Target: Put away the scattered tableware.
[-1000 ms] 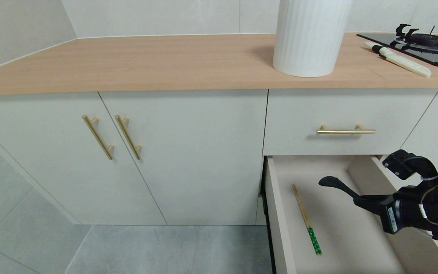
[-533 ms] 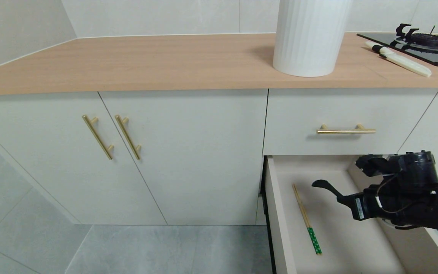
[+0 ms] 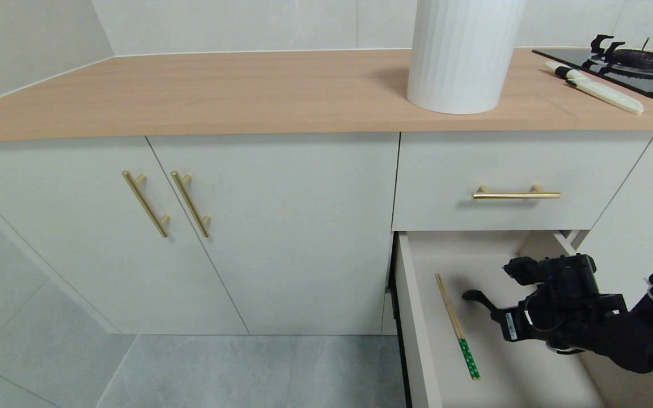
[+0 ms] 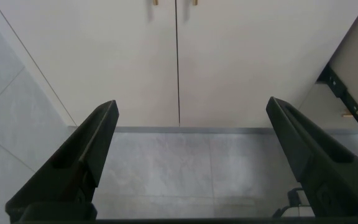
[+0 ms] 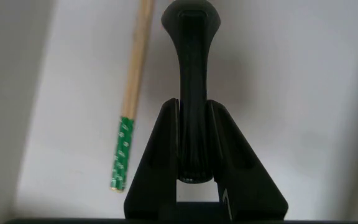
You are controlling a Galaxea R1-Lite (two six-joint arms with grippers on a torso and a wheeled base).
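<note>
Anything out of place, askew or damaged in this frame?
Only the knife, lying loose and slanted on the countertop beside the stove, not yet put away. Nothing looks spilled or damaged.

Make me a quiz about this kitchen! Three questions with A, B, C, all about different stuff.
1. Where are the chopsticks? A in a bowl; B on a plate; C in the open drawer.
2. What colour are their thick ends? A green; B red; C blue.
3. What is the right gripper doing? A open and empty; B shut on the black spoon; C shut on a fork.

Answers: 1 C, they lie flat on the drawer's bottom. 2 A, a green patterned part shows at one end. 3 B, it clamps the spoon's handle above the drawer.
</note>
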